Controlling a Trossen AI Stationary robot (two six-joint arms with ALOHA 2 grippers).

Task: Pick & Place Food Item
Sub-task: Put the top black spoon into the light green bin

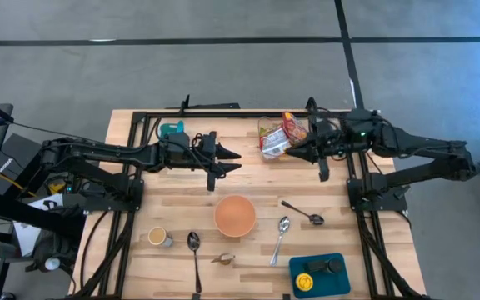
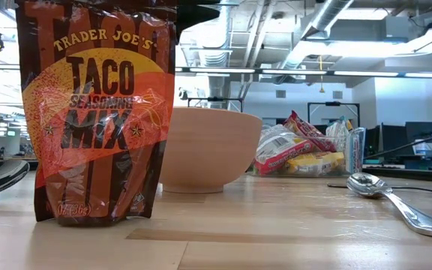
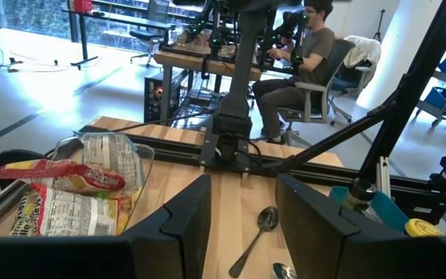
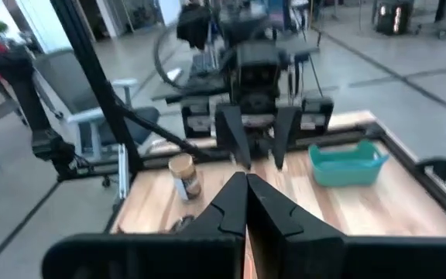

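Snack packets (image 1: 273, 136) lie in a clear tray (image 1: 264, 125) at upper centre of the tabletop (image 1: 248, 179) — the right hand (image 1: 293, 152), pinched shut and empty, hovers just beside them. Left hand (image 1: 233, 161) waits partly spread at centre-left, above the bowl (image 1: 235, 215).

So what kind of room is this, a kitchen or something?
Probably not a kitchen. It looks like a robotics lab or workshop: bare pipes and ducts run across the ceiling, a person sits in an office chair at a bench with another robot rig, and the floor is plain grey concrete.
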